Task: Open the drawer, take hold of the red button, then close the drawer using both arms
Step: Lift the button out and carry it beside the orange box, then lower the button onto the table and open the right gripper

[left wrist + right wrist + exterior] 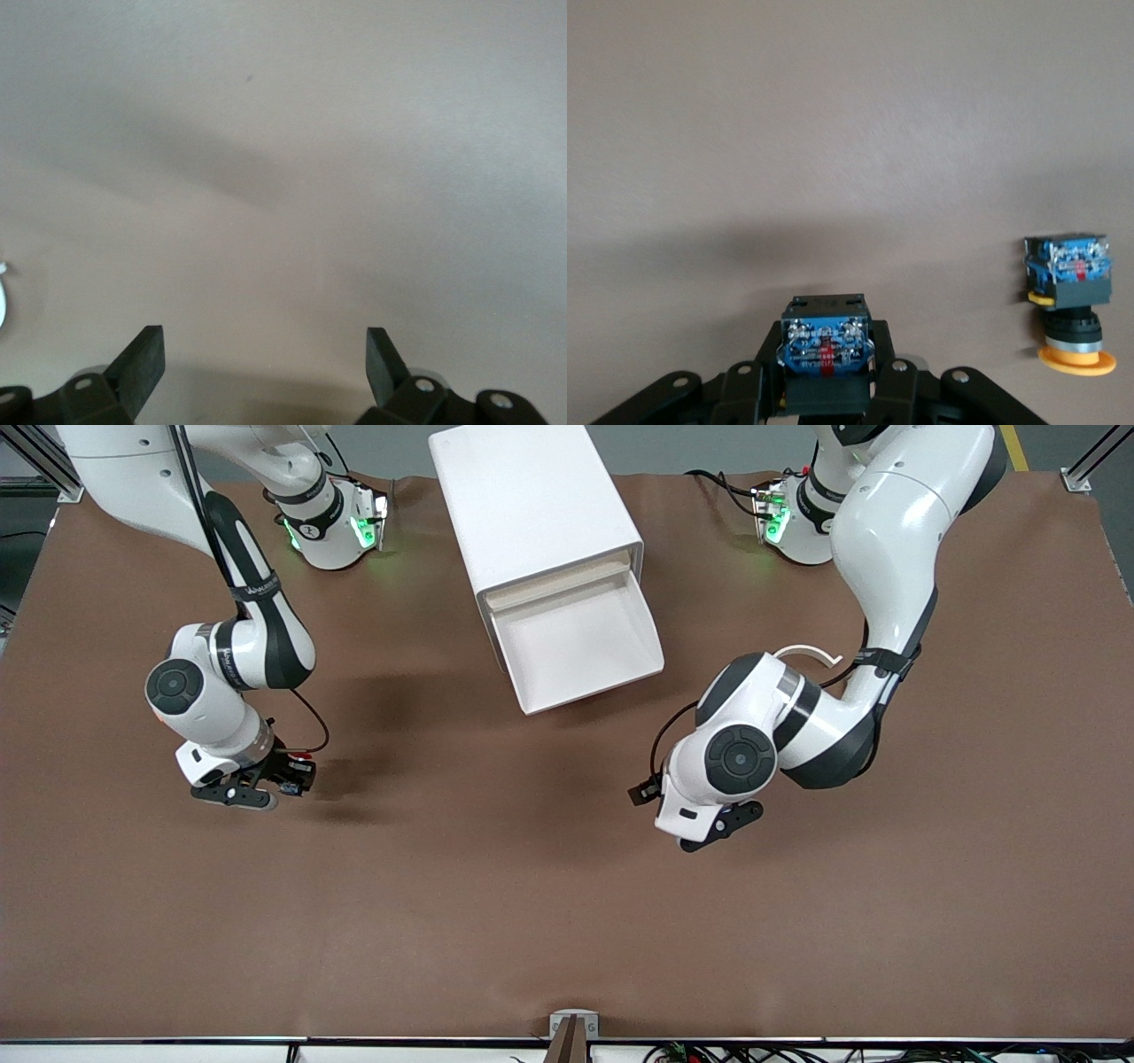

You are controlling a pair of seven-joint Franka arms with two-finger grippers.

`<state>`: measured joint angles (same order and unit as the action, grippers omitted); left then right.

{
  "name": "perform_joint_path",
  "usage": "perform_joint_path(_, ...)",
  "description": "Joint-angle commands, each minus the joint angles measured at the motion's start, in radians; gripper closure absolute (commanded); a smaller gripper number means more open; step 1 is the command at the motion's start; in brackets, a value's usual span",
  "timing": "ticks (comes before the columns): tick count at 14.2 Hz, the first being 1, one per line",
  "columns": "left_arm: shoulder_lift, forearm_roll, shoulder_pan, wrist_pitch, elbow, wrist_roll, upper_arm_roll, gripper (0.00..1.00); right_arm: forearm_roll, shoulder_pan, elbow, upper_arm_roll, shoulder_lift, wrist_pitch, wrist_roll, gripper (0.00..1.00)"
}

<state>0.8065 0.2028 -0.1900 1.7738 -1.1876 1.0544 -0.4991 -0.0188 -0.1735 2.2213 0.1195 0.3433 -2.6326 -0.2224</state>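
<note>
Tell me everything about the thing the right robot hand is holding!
It's a button, a small blocky switch gripped between the black fingers of the right gripper. The wrist view shows a dark body with a blue end carrying silvery metal contacts and a small red mark in the middle. Its cap faces away there, so its colour can't be seen. In the front view it is held just above the brown table, toward the right arm's end.

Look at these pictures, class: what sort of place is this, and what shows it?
Most likely a robotics lab test bench. Two white arms work over a brown-covered table, metal framing stands at its corner, and a lone white cabinet sits there with its drawer open.
</note>
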Motion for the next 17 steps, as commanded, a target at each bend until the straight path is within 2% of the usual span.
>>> perform_joint_path(1, -0.018, 0.052, -0.032, 0.029, -0.033, -0.016, -0.009, 0.00, -0.012, 0.029, 0.021, -0.021, 0.002, -0.024, 0.003, 1.00)
perform_joint_path(7, -0.026, 0.055, -0.049, 0.098, -0.090, -0.013, -0.010, 0.00, -0.012, 0.046, 0.014, -0.021, 0.045, -0.072, 0.008, 1.00)
perform_joint_path(9, -0.027, 0.055, -0.054, 0.101, -0.098, -0.013, -0.012, 0.00, -0.013, 0.069, 0.009, -0.021, 0.063, -0.076, 0.088, 1.00)
perform_joint_path(12, -0.027, 0.052, -0.039, 0.101, -0.121, -0.016, -0.053, 0.00, -0.010, 0.127, 0.003, -0.024, 0.092, -0.112, 0.178, 1.00)
perform_joint_path(17, -0.038, 0.036, -0.034, 0.101, -0.176, -0.016, -0.093, 0.00, -0.007, 0.132, 0.003, -0.026, 0.105, -0.118, 0.181, 1.00)
